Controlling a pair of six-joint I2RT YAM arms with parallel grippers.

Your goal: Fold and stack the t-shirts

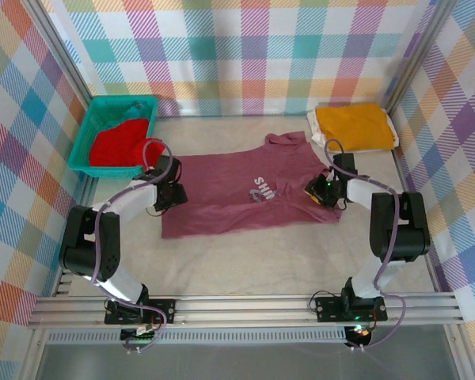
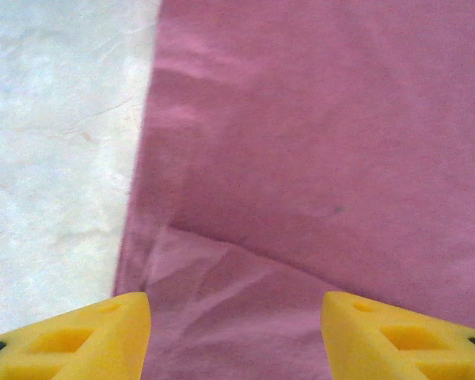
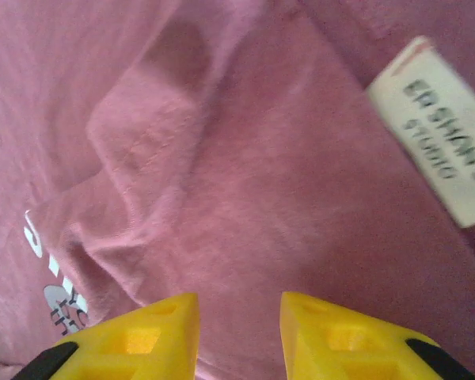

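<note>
Top view: light was bright, even and diffuse; shadows faint, soft-edged | Left wrist view: table cover (image 2: 55,142) at upper left was nearly washed out, focus soft | Right wrist view: label (image 3: 435,127) at upper right was smeared; right gripper (image 3: 239,332) at bottom edge was defocused

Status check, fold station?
Left gripper open over maroon t-shirt edge. Right gripper narrow near label, grip unclear. Shirt partly folded; yellow tee folded far right.
</note>
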